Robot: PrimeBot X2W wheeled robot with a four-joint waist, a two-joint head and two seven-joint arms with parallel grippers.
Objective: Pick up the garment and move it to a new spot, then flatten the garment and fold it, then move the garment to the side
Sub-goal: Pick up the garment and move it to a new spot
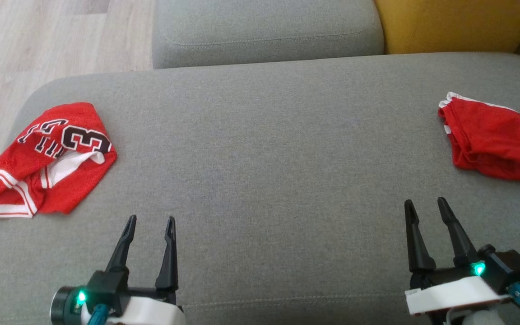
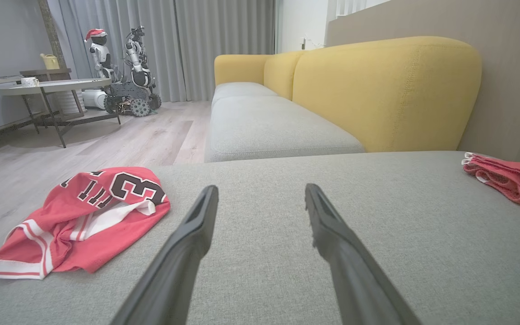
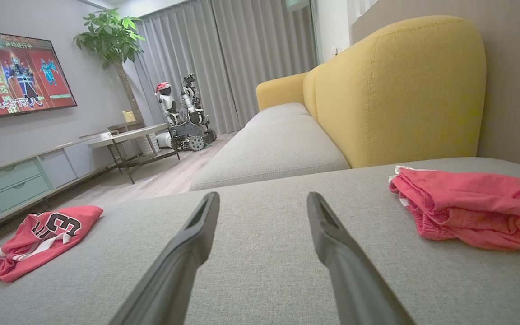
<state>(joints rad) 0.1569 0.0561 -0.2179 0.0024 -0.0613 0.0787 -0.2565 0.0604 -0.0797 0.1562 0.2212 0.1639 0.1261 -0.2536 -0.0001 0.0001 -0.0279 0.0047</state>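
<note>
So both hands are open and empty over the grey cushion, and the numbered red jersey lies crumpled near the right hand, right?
No: the numbered red jersey lies crumpled near the left hand, as the head view shows; a plain red garment lies near the right hand. Both hands are open and empty over the grey cushion.

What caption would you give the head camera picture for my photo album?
Left gripper and right gripper, both open, over a grey cushion; red jersey left, red bundle right.

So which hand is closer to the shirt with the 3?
Left. The left hand is just beside the numbered shirt, not touching. The right hand is far across the cushion, by the other red garment.
</note>
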